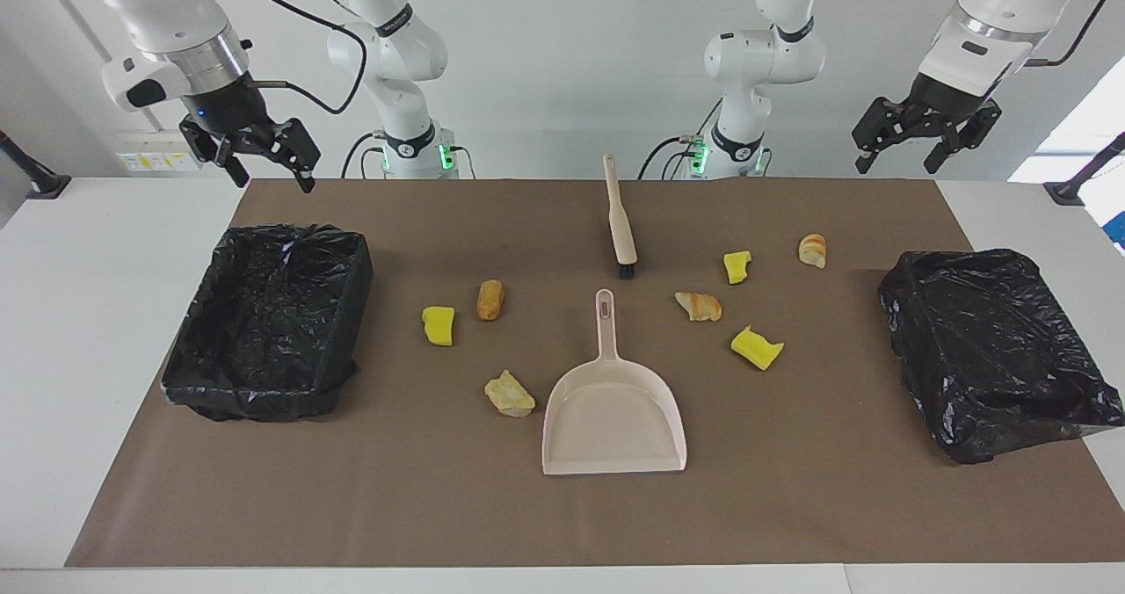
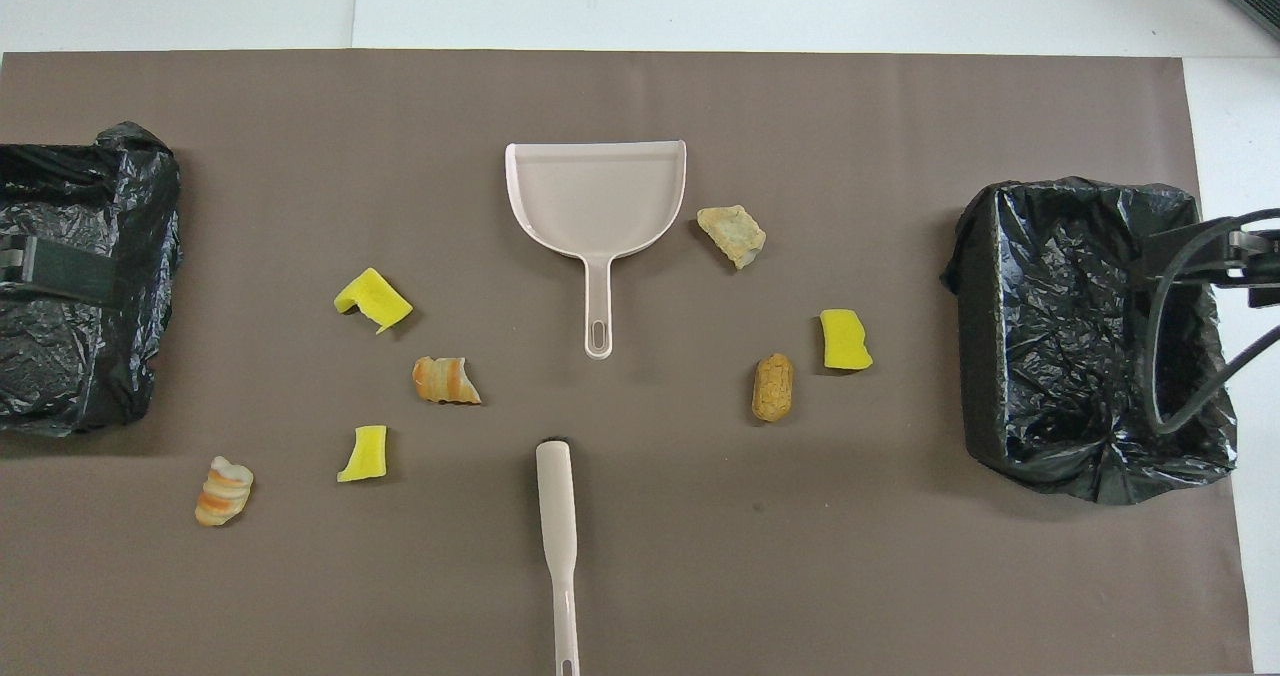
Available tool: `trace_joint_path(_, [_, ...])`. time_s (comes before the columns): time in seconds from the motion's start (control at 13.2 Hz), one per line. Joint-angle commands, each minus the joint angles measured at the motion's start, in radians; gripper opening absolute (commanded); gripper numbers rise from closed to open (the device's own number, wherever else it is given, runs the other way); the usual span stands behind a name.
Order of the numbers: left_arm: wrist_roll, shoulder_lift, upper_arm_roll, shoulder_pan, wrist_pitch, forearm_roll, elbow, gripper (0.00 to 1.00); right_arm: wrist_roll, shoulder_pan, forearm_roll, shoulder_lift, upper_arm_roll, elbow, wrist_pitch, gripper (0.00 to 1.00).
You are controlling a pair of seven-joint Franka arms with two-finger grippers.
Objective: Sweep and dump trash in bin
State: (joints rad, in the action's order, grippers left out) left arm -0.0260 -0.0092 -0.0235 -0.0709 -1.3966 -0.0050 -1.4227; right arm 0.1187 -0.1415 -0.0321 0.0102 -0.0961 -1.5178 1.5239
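Nearest the facing camera lay the dustpan (image 1: 613, 420), the brush (image 1: 620, 225) nearer the robots, seven trash pieces (image 1: 757, 348) scattered around them on the tabletop (image 1: 439, 506). Both bins (image 1: 272, 322) seemed empty. Left gripper (image 1: 925, 141) and right gripper (image 1: 264, 155) waited raised, jaws apart; overhead showed both.

Both arms raised, left hand (image 1: 925, 141) and right hand (image 1: 255, 156) open, fingers downward.

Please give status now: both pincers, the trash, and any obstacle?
Left pincer and right pincer open, raised, waiting. Seven trash bits loose on mat. Brush, dustpan untouched. No obstacle.
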Motion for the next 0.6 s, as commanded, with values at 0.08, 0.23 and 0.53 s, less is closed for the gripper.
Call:
trace_joint_path(0.08, [0.034, 0.000, -0.003, 0.010, 0.085, -0.001, 0.031, 1.00, 0.022, -0.007, -0.019, 0.002, -0.005, -0.001, -0.019, 1.00])
trace_joint_path(0.23, [0.034, -0.006, 0.010, -0.006, 0.085, -0.001, 0.031, 1.00, 0.016, -0.006, -0.019, 0.002, -0.005, -0.001, -0.019, 1.00])
trace_joint_path(0.53, [0.034, -0.023, 0.085, -0.093, 0.071, -0.004, 0.025, 1.00, 0.012, 0.028, -0.020, 0.017, -0.031, -0.024, -0.005, 1.00])
